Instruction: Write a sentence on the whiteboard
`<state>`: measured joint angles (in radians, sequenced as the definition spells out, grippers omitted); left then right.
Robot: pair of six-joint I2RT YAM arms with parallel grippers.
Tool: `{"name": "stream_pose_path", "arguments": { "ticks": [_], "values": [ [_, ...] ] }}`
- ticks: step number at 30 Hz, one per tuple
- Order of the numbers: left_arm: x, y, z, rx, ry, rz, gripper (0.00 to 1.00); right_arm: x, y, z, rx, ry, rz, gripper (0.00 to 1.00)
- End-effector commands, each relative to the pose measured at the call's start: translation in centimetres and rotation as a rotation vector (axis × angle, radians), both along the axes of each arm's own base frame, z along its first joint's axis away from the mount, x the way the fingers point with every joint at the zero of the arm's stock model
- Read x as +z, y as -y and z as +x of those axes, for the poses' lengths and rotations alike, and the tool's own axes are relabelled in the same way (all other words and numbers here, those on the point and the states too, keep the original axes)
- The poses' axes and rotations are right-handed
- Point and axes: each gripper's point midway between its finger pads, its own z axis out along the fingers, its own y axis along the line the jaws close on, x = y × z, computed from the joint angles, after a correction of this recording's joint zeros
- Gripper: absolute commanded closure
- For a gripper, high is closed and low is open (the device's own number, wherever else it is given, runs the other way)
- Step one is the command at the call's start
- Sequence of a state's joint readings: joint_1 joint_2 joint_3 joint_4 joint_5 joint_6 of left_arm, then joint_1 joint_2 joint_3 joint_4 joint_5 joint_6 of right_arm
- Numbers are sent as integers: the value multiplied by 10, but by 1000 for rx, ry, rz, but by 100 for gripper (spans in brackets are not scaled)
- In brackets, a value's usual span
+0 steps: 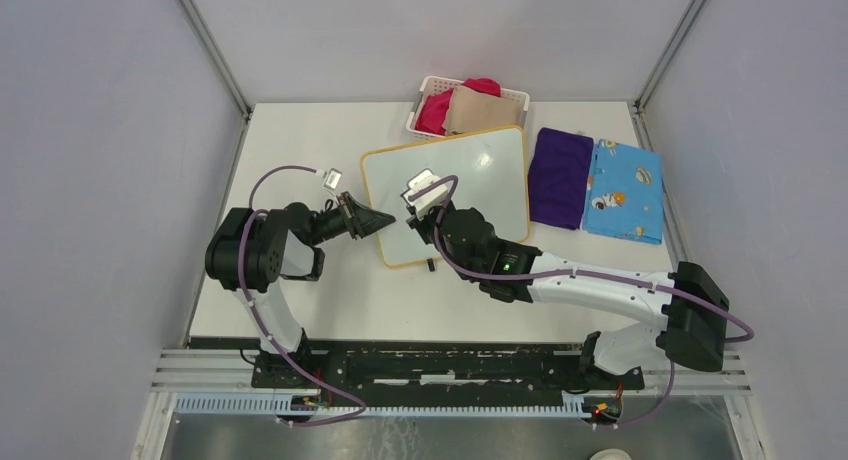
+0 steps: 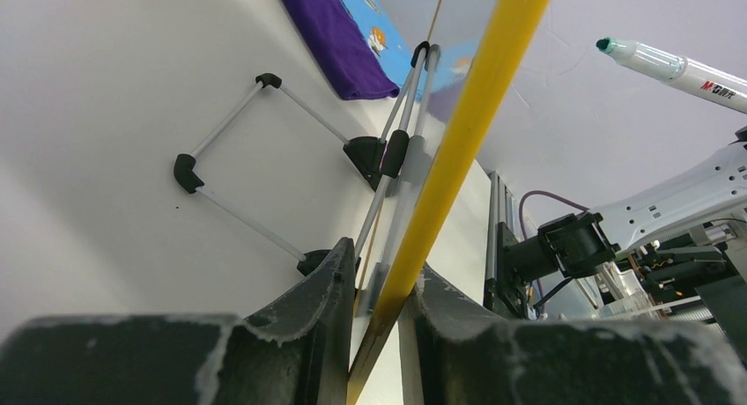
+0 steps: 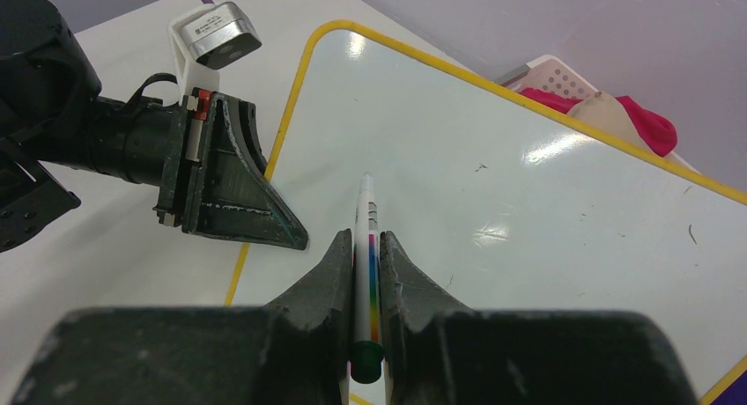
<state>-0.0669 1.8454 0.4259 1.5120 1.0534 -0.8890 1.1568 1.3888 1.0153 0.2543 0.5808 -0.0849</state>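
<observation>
- Your left gripper (image 2: 380, 280) is pinching the yellow frame on the left edge of the whiteboard (image 1: 470, 180), with 1 finger on each side of it.
- Your right gripper (image 3: 363, 242) is clamped on a white marker (image 3: 366, 202), which points forward over the board face. You cannot tell whether the tip touches.
- The whiteboard sits mid-table (image 1: 300, 150), skewed. Its far edge is just in front of the white basket (image 1: 428, 88), and the purple cloth (image 1: 560, 175) is just to its right.
- The left wrist view shows its wire stand (image 2: 255, 158) under the raised board.
- The board face shows glare and a few small dark specks.
- A blue patterned cloth (image 1: 625, 190) lies beside the purple one.
</observation>
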Motion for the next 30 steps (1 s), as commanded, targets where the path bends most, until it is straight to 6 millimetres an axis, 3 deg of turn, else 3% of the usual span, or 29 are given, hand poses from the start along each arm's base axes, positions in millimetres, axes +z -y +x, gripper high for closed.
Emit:
{"name": "stream_pose_path", "arguments": {
  "ticks": [1, 11, 16, 30],
  "values": [
    [10, 0, 1, -16, 72, -5, 72, 36, -5, 3, -7, 50, 92, 100],
    [10, 0, 0, -18, 70, -5, 72, 42, -12, 17, -59, 74, 72, 100],
    [12, 1, 0, -18, 77, -4, 72, 38, -18, 26, -79, 49, 39, 100],
    [11, 1, 0, -18, 75, -3, 73, 22, -10, 36, -123, 15, -1, 100]
  ]
}}
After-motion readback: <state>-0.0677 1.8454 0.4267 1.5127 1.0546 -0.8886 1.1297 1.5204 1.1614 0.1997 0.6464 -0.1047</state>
